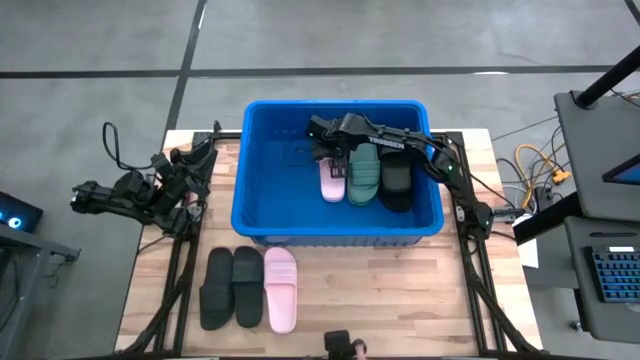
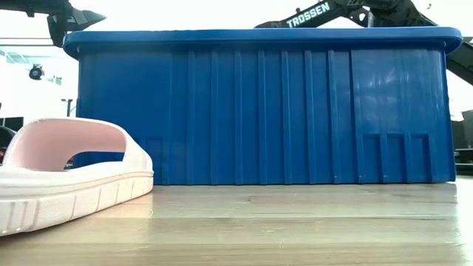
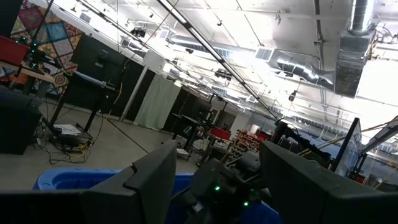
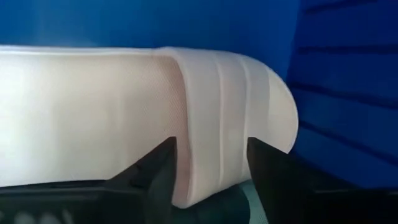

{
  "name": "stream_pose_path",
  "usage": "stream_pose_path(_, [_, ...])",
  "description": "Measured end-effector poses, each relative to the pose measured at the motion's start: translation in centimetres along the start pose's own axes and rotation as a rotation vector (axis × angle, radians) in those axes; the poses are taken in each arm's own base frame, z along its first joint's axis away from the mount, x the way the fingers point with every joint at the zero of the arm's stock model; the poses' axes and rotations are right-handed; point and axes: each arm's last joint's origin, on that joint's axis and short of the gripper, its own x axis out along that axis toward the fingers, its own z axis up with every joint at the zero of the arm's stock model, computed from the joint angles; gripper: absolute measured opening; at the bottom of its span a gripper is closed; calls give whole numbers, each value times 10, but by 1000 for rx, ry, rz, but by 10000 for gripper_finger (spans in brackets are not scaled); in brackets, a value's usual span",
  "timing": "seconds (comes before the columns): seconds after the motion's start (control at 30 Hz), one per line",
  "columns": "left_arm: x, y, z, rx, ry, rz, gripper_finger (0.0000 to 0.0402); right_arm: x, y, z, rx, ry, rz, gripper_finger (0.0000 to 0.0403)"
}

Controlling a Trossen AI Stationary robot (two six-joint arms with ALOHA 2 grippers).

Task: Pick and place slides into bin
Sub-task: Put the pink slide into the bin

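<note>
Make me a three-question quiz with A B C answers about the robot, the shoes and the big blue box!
1. Where is the right gripper?
A. Inside the bin
B. Beside the table
C. Over the front slides

2. How many slides lie on the table outside the bin?
A. One
B. Three
C. Five

3. What is the right gripper holding?
A. Nothing
B. A green slide
C. A pink slide

Answers: 1 A, the high view shows the arm reaching into the bin. 2 B, two black slides and one pink sit in front. 3 C, the right wrist view shows its fingers around the pink strap.
</note>
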Motion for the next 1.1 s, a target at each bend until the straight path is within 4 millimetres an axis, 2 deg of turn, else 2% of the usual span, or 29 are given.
stream_pose_path(0.2, [0,0,0,0,0,0,217,-20,0,-1,38,-34,-8,221])
stream_pose_path(0.43, [0,0,0,0,0,0,217,-64,13,3,99,-148,21,223])
stream_pose_path(0.53, [0,0,0,0,0,0,217,-96,18,5,166,-261,55,223])
stream_pose_path(0.7, [0,0,0,0,0,-1,217,-163,27,2,262,-498,54,224])
stream_pose_path(0.9, [0,0,0,0,0,-1,217,-245,47,-15,302,-777,47,224])
stream_pose_path(1.0, [0,0,0,0,0,-1,217,-270,59,-24,300,-853,51,224])
stream_pose_path(1.1, [0,-1,0,0,1,-45,217,-287,70,-32,305,-889,71,224])
